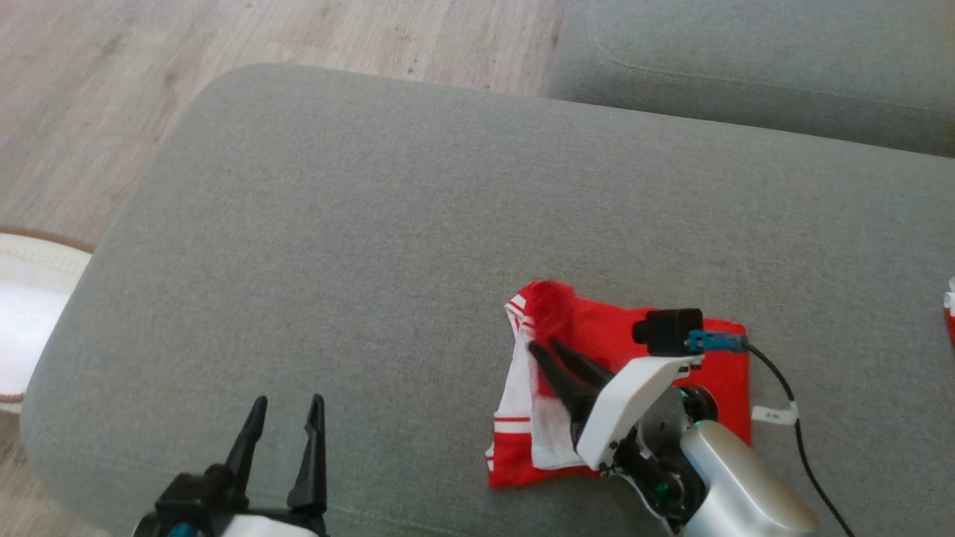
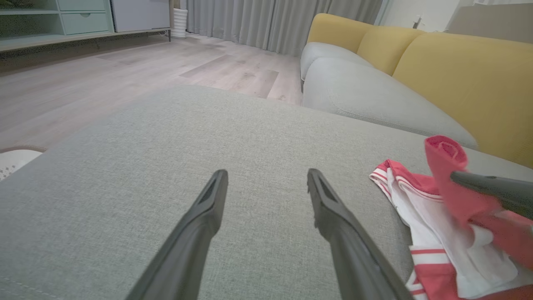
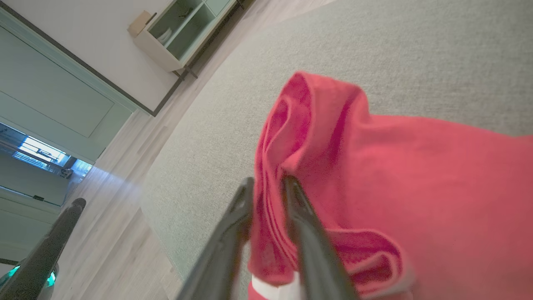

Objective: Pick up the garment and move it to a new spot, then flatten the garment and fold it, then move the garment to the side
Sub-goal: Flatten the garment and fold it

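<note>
Right claw (image 3: 268, 181) half open around red garment (image 3: 416, 175) fold

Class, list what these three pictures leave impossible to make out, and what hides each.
Head view: the right claw and its arm cover the garment's near part.
Head view: a red-and-white scrap is cut off by the right edge; unidentifiable.
Left wrist view: the garment runs off the right and bottom edges.
Right wrist view: the red fold hides the cloth beneath it.

I'm in a home living room: grey sofa seat (image 1: 448, 186) under me, yellow back cushions (image 2: 458, 71) at 2 o'clock, curtains (image 2: 270, 21) at 12, wood floor (image 2: 104, 79).
</note>
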`<state>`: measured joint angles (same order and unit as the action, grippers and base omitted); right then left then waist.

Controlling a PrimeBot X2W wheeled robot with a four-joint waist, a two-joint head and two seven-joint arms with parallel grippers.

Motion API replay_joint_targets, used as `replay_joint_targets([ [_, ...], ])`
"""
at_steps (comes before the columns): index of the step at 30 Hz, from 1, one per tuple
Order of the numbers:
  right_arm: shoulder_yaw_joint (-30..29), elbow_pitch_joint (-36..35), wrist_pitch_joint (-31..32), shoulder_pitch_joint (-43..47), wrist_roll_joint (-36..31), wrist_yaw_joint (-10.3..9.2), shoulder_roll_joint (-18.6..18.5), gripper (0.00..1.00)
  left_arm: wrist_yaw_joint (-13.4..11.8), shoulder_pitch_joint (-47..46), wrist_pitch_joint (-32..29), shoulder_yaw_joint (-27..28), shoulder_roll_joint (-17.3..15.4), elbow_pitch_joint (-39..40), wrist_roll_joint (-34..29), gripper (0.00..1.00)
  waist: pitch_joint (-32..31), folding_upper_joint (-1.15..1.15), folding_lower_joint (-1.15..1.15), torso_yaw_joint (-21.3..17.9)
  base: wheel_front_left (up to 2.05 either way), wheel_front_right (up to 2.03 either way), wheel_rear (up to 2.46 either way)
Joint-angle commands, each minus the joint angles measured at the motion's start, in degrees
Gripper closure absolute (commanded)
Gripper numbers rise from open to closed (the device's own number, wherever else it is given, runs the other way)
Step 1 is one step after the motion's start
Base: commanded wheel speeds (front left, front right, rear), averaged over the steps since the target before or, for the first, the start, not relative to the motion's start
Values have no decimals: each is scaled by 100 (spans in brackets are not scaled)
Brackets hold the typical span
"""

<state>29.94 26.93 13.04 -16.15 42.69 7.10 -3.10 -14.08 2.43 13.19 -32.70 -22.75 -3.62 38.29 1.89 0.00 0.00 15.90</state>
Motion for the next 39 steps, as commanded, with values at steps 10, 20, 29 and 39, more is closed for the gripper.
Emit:
replay_joint_targets([
  [10,-188,-258,-529,-492,-240,39,22,0,50,-285,-15,-90,134,92,-86,0,-160,0,0,-330,0,0,0],
  [20,-1424,-834,-765,-65,-1932,39,22,0,28,-389,-39,-160,190,75,-112,0,-125,0,0,-520,0,0,0],
  [29,-1697,-1578,-1045,650,-2771,39,22,0,4,-398,-23,-112,152,64,-78,0,-122,0,0,-547,0,0,0],
  [39,-840,-888,-1398,745,-3135,39,22,100,26,-423,9,-111,149,74,-78,0,-77,0,0,-356,0,0,0],
])
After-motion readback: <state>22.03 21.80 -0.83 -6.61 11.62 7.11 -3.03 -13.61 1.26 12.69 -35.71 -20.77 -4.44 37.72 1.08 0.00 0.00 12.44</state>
